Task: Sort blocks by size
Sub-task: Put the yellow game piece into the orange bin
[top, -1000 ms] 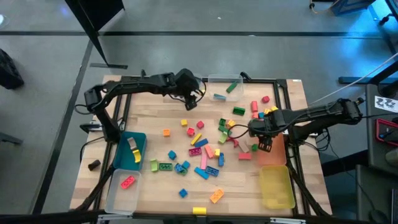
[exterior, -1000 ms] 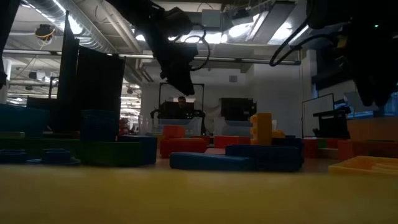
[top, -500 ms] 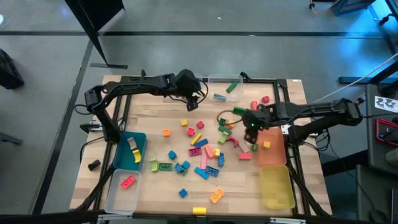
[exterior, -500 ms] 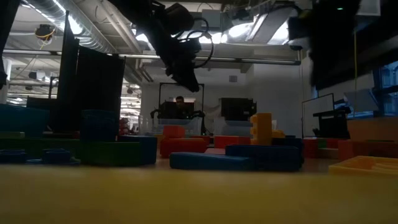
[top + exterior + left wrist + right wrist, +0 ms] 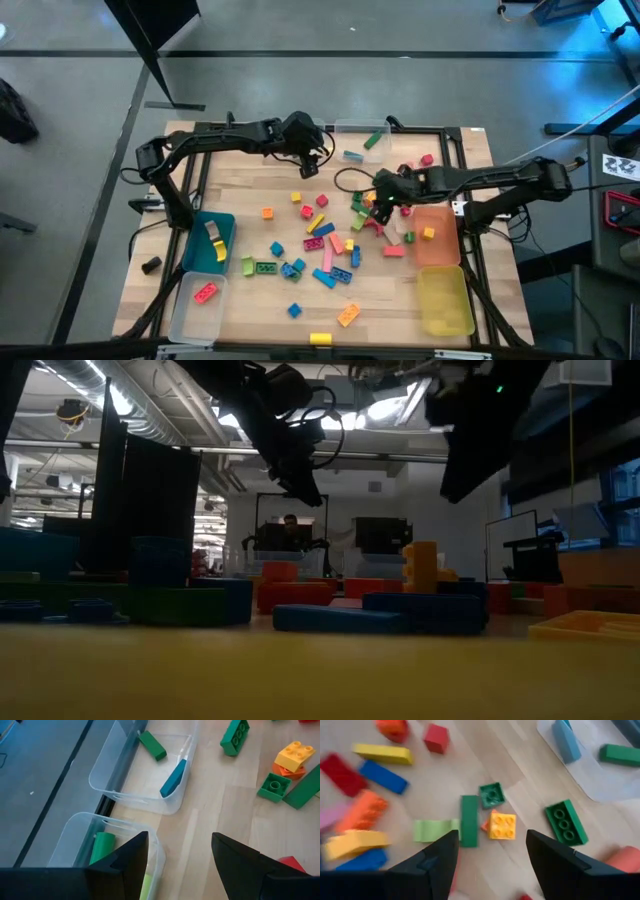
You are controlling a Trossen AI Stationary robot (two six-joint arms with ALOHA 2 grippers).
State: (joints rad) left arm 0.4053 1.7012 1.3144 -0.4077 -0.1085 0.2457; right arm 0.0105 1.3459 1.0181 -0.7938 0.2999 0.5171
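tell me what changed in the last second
The right tool swung from over the orange bin toward the table's middle, and now hangs open and empty over the blocks. A small yellow block now shows in that bin where the tool hid it before. The left tool stayed open near the clear bin; no loose block moved.

The tabletop (image 5: pixel 390 300) is pale wood with a matt, visibly grained finish. The blocks (image 5: pixel 325 250) are smooth, glossy plastic. The clear bin (image 5: pixel 150 775) is thin transparent plastic.
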